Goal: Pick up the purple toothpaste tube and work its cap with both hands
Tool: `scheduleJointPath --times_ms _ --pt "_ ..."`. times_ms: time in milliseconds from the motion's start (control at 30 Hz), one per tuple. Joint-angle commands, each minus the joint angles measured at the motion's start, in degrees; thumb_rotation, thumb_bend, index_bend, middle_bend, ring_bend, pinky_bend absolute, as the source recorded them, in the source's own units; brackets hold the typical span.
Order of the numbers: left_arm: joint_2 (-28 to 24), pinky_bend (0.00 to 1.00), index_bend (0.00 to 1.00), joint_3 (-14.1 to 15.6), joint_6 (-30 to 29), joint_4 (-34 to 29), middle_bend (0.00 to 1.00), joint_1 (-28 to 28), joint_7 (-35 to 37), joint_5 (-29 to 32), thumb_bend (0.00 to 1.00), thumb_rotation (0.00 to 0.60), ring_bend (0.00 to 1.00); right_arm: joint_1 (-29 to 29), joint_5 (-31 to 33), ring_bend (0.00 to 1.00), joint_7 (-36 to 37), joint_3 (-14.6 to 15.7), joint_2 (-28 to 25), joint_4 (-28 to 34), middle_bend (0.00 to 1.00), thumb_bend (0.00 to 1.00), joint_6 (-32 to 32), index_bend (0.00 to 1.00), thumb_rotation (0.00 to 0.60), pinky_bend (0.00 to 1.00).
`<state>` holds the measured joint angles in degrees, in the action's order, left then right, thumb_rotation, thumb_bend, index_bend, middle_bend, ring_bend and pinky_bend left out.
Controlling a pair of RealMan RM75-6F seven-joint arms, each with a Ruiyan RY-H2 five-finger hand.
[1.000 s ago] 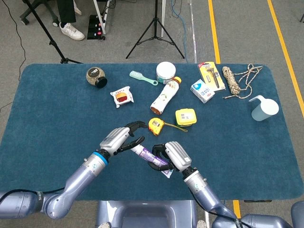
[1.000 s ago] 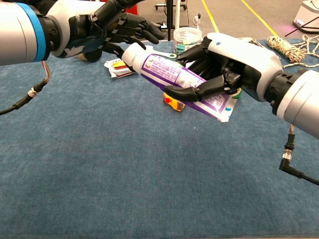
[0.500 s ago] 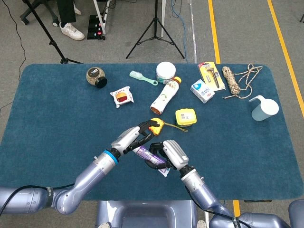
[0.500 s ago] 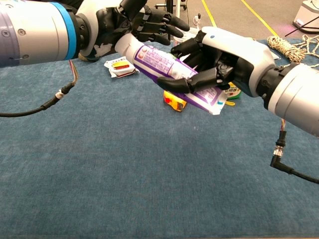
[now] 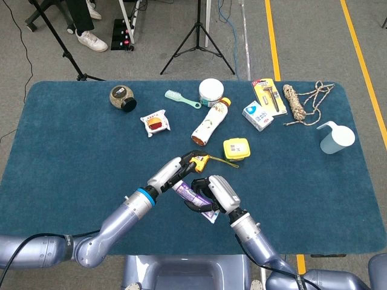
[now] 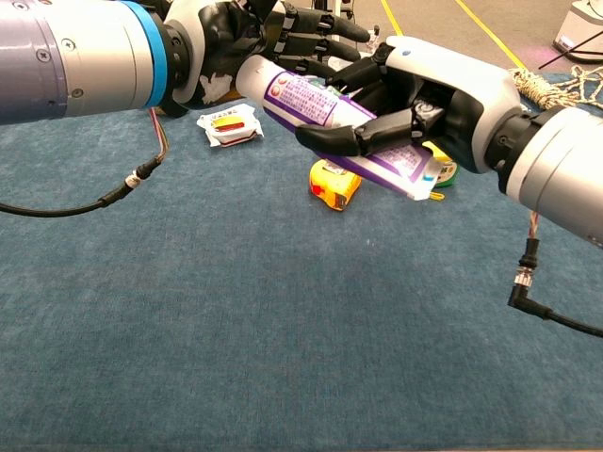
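The purple toothpaste tube [image 6: 325, 105] [image 5: 192, 194] hangs above the blue table, tilted, its cap end to the left and its flat crimped end low to the right. My right hand [image 6: 424, 99] [image 5: 216, 193] grips its body, fingers curled round the front. My left hand [image 6: 240, 42] [image 5: 177, 171] is just behind the white cap end [image 6: 251, 75], its fingers stretched along the top of the tube. The cap itself is in plain view in front of that hand.
A yellow tape measure [image 5: 200, 161] lies just behind the hands, with a yellow box [image 5: 236, 148] and a bottle [image 5: 210, 122] beyond. A snack packet [image 5: 155, 122], jar [image 5: 122, 98], comb [image 5: 181, 99], tub [image 5: 211, 90], rope [image 5: 302, 101] and cup [image 5: 334, 138] line the far side.
My left hand has moved right and forward, to just behind the tube's cap end. The right hand has lifted the tube slightly and brought it closer to the left hand.
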<state>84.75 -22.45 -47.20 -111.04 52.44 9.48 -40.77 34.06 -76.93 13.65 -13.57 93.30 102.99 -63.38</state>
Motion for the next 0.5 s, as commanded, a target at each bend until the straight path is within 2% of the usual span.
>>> scheduleJointPath --times_ms 33,500 --pt "0.1 0.24 0.10 -0.1 0.5 0.3 0.10 0.0 0.7 -0.2 0.10 0.000 0.04 0.0 -0.1 1.00 0.7 -0.3 0.0 -0.1 0.93 0.39 -0.2 0.87 0.600 1.00" --pt "-2.0 0.24 0.09 -1.5 4.4 1.1 0.10 -1.7 7.2 -1.4 0.10 0.000 0.03 -0.2 -0.5 1.00 6.3 -0.9 0.2 -1.4 0.94 0.39 -0.6 0.87 0.600 1.00"
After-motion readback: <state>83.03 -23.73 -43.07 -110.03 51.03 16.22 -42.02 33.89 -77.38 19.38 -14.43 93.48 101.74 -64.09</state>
